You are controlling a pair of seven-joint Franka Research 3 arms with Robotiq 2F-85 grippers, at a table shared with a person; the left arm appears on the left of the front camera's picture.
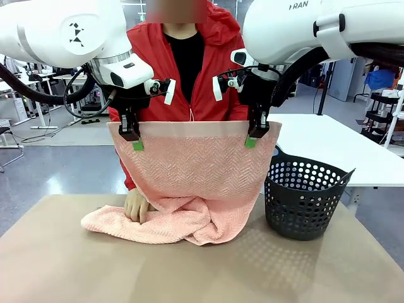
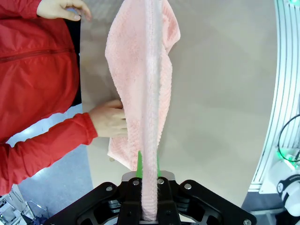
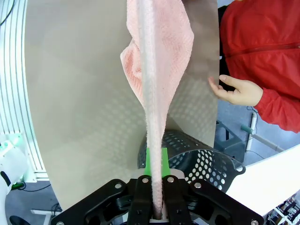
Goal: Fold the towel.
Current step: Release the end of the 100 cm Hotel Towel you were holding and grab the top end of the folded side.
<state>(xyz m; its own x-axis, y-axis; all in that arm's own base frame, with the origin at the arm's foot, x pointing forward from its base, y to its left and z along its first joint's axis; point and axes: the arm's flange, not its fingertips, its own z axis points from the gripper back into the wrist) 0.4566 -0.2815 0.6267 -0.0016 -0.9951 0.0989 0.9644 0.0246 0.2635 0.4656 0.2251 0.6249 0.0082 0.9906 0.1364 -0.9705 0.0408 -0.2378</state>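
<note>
Towel (image 1: 196, 167) hangs as a sheet between your two tools, its plain band pulled level along the top while the lower half slumps in a heap on the surface (image 1: 57, 265) in front of the person. Your left tool (image 1: 136, 144) is pressed together on one top corner and your right tool (image 1: 251, 141) on the other (both wrist views look straight down the pinched edge). Held this wide and high, I judge, the cloth hangs open so the top can be brought over for a fold. The person's hand (image 1: 136, 205) rests on the heap, probably to anchor that end. The dark basket (image 1: 306, 199) stands just beside the towel on your right, and you cannot tell whether the hanging edge brushes its rim. The towel's bottom edge is buried in the heap, so you cannot see how it lies. From the front the cloth covers the person's other hand (image 3: 236, 91); the right wrist view has it open at the surface's far edge, apart from the towel.
</note>
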